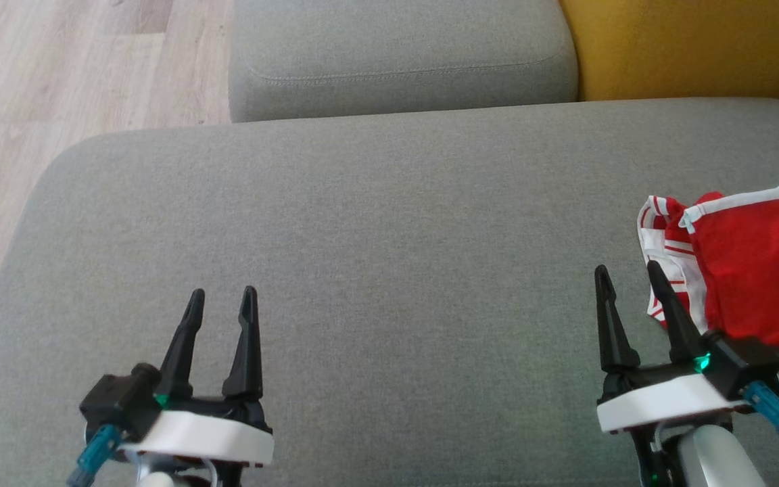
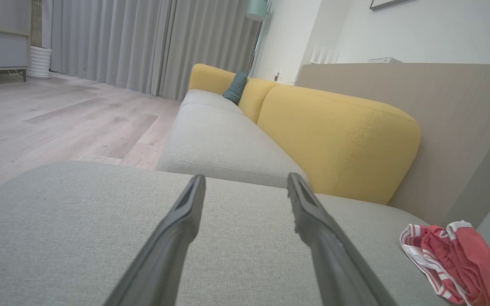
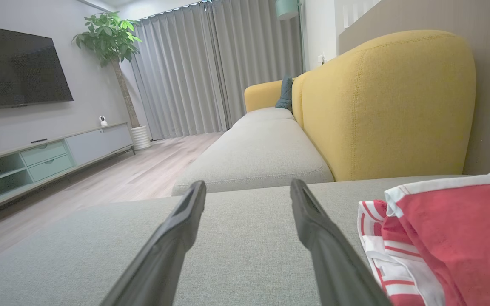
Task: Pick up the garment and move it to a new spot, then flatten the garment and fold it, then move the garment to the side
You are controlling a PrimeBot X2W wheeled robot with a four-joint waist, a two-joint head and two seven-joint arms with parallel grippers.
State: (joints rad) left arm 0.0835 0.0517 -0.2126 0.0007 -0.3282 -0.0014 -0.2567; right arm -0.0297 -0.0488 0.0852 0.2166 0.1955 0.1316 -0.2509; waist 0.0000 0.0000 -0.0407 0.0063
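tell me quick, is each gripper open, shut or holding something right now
Left gripper: open, holding nothing, over the grey cushion.
Right gripper: open, holding nothing, beside the red garment.

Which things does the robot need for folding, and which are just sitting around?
For the job: red-and-white garment, left gripper, right gripper, grey seat cushion.
Just around: yellow backrest, teal pillow, television, potted plant.

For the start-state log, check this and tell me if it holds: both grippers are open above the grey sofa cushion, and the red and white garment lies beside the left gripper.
Not quite. The head view shows the red and white garment beside the right gripper, not the left gripper. Both grippers are open above the grey sofa cushion.
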